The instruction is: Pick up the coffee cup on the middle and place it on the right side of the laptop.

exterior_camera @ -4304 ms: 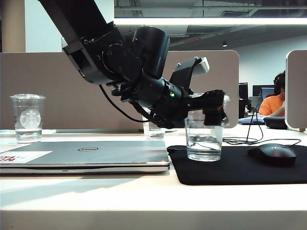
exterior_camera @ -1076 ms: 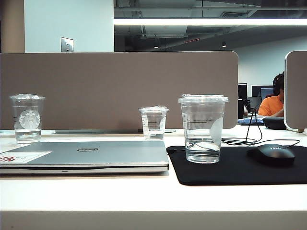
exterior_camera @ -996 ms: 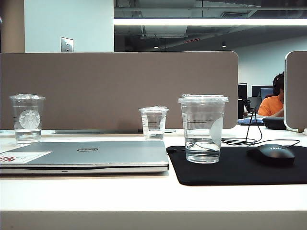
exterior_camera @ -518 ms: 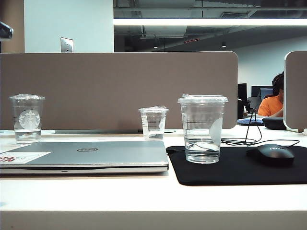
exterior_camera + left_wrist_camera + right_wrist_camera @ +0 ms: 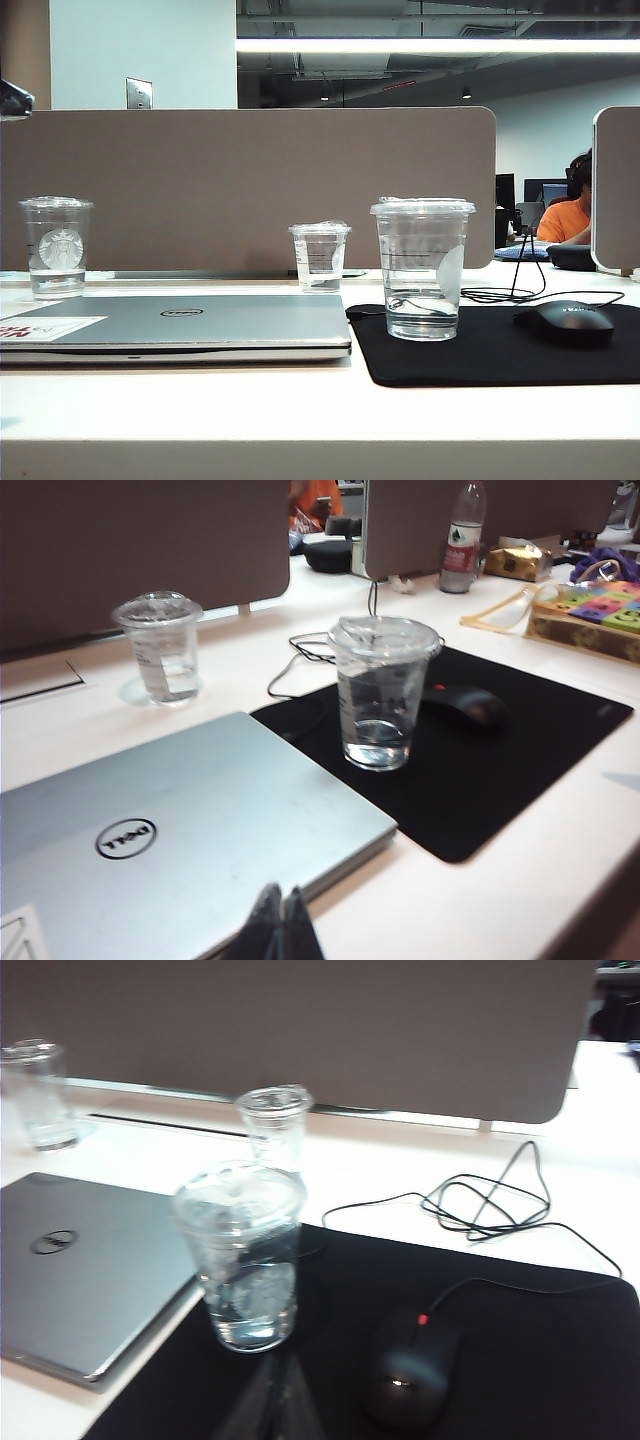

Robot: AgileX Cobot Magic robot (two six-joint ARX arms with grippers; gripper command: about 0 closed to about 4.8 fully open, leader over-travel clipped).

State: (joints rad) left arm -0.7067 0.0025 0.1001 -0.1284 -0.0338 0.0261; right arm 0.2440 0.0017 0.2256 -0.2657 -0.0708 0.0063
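**The cup sits on the black mat beside the laptop**

The clear plastic coffee cup with a flat clear lid [image 5: 423, 268] stands upright on the black mouse mat [image 5: 500, 355]. It has a little water at the bottom and a pale oval patch on its side. The mat lies just to the right of the thin silver-grey Dell laptop [image 5: 180, 327], so the cup is on the laptop's right side. The laptop is shut and lies flat on the white table [image 5: 300, 420]. A white-and-red sticker [image 5: 45, 327] is at its front left corner.

A black computer mouse [image 5: 568, 321] rests on the mat too, to the right of the cup and apart from it. Its black cord [image 5: 510, 293] curls on the table behind the mat.

A smaller clear cup [image 5: 320, 256] stands further back, behind the laptop's right end. A clear cup with a round white Starbucks logo [image 5: 58, 246] stands far to the left, behind the laptop. A brown divider wall [image 5: 250, 185] runs behind all the cups.

The left gripper [image 5: 280, 925] is held back clear of the laptop. Its two dark fingers are pressed together, with nothing between them. The right gripper [image 5: 272, 1400] is held back clear of the mat. It looks blurry, but its fingers are shut together. Nothing seems to be in it. Neither gripper touches the cup.
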